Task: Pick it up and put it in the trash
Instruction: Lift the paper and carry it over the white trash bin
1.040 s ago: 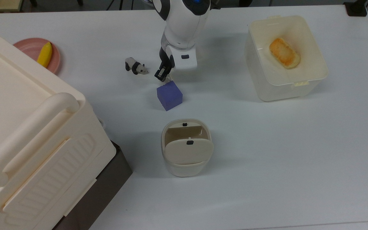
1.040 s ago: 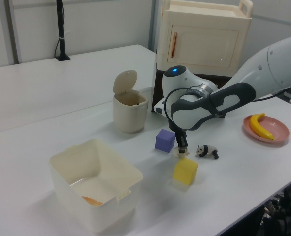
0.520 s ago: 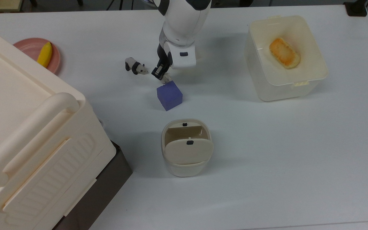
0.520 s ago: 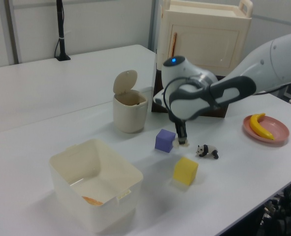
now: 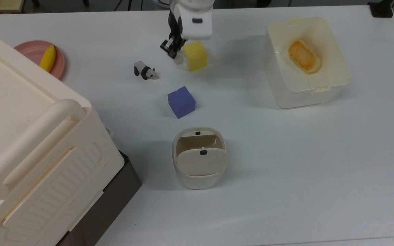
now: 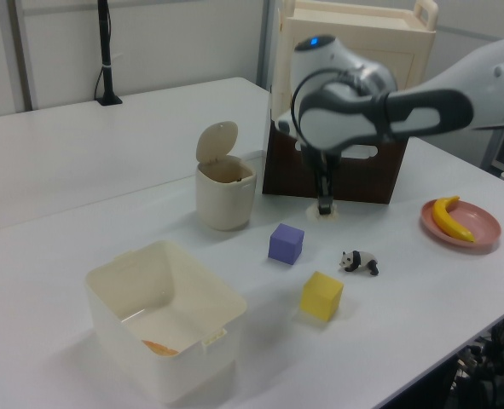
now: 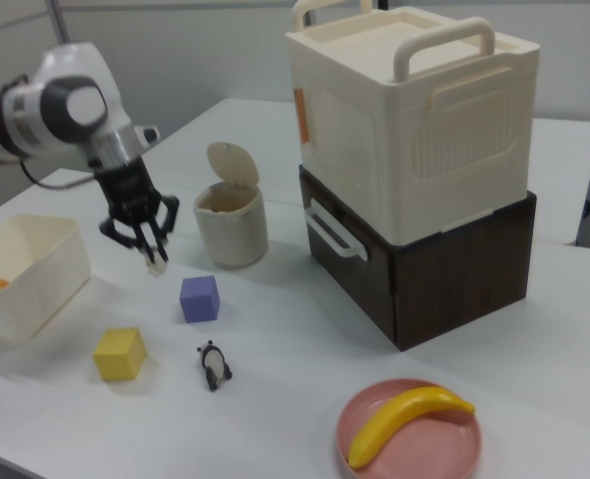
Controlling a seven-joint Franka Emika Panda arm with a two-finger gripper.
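1. In the right view, the open cream box (image 7: 20,269) sits to the left of the gripper (image 7: 153,251).
2. The gripper hangs above the table (image 7: 304,329), its fingers closed on the white paper wad (image 7: 156,265).
3. The yellow cube (image 7: 120,353) lies below it, the purple cube (image 7: 199,297) lower right.
4. The trash bin (image 7: 230,215), lid tipped up, stands just right of the gripper.

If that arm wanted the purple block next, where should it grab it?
Probably from straight above, fingers closing on two opposite flat sides of the purple block. It sits flat on the table, turned askew in the top view, so the gripper, now holding the paper wad, would twist to match. Nothing touches its sides.
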